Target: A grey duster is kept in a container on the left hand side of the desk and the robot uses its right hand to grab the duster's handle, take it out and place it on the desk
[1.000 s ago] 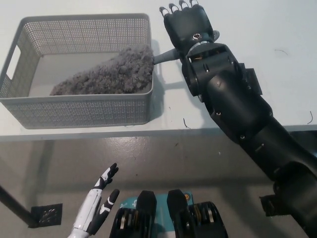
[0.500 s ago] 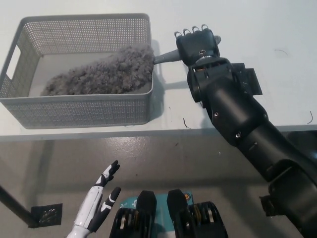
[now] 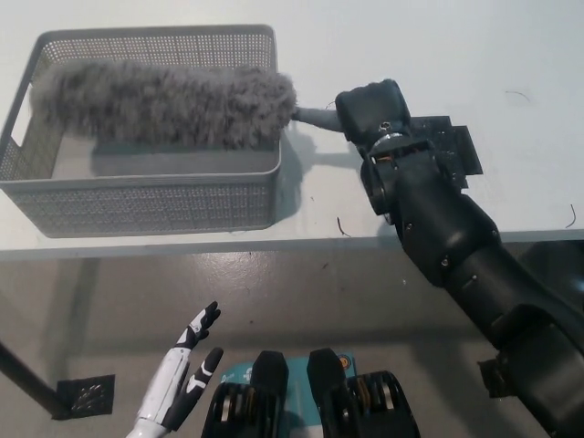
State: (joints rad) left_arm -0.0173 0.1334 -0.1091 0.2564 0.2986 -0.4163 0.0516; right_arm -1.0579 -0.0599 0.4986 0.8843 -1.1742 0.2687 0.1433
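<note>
Fingers [image 3: 352, 102] of the black right hand [image 3: 372, 111] are curled tight around the handle [image 3: 315, 117] of the grey duster [image 3: 164, 105], with no gap showing; only a short grey stub of handle shows between the fist and the fluffy head. The hand sits just past the right end of the container [image 3: 137, 205], over the white surface [image 3: 474, 55].

From the fist the duster runs straight out toward the robot's left. Its long axis lies nearly level and along the container's length. The head spans almost the whole basket from the right wall to near the far left end, and looks to ride at about rim height, clear of the floor, where a shadow lies below it.

Since the whole head lies left of the grip and over the basket, the coming move likely means lifting it and swinging the head toward the back, until it clears the basket. Bare surface lies there for setting it down.

The white left hand [image 3: 187, 365] rests low at the lower left, below the surface edge, fingers apart and holding nothing, well away from the duster.
</note>
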